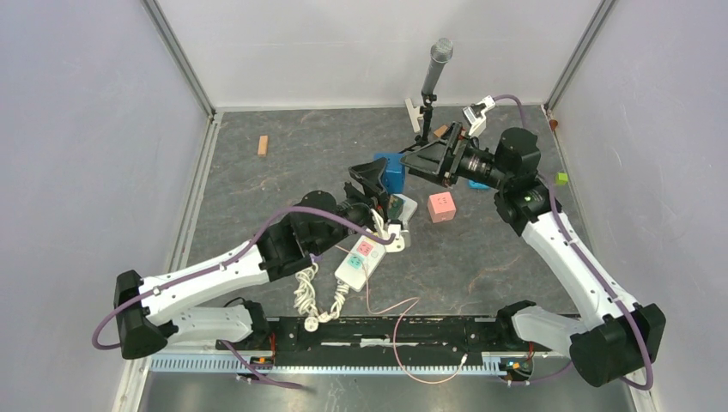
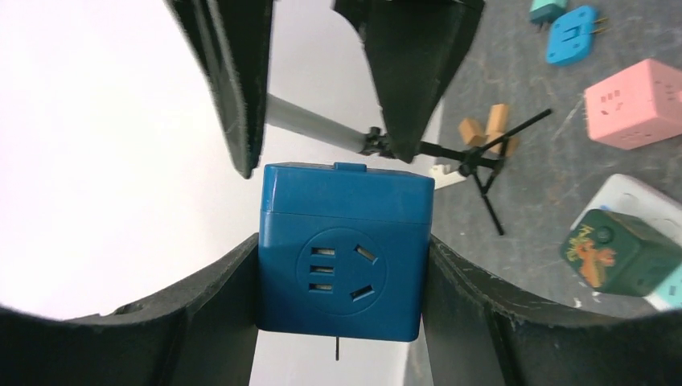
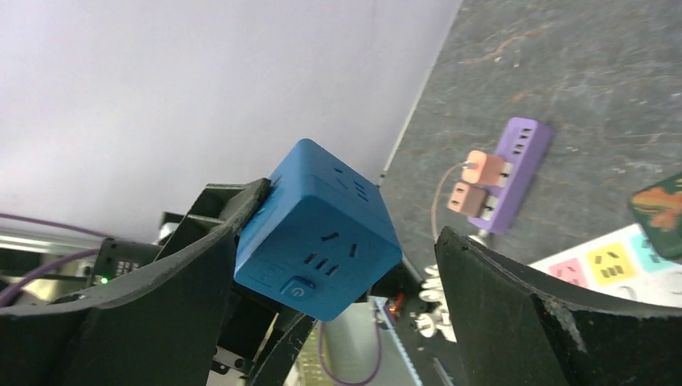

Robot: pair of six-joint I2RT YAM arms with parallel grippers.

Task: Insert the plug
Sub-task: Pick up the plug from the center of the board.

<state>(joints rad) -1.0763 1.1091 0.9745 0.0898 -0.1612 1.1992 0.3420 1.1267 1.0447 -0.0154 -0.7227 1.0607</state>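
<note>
Your grey table (image 1: 283, 172) carries both arms reaching in to meet above its middle, well off the surface. I judge that is so the plug can be re-gripped in free air, away from the clutter.

Below them lies the white power strip (image 1: 364, 255), its coloured sockets facing up. It looks like the likely target, though the purple strip (image 3: 515, 173) also shows in the right wrist view.

Your left gripper (image 2: 343, 241) is clamped on the blue cube plug (image 2: 342, 273), one finger pressed flat on each side. This leaves the socket face and the top free for the other arm.

Your right gripper (image 3: 338, 237) stands wide apart and holds nothing. The cube sits just beyond its fingertips, nearer one of them, with a clear gap to the other. You cannot tell whether the nearer finger touches.

A thin prong (image 2: 336, 347) peeks out from the cube, so the pin side seems to face sideways, away from your right gripper. Watch that it stays unobstructed when your right fingers close.
</note>
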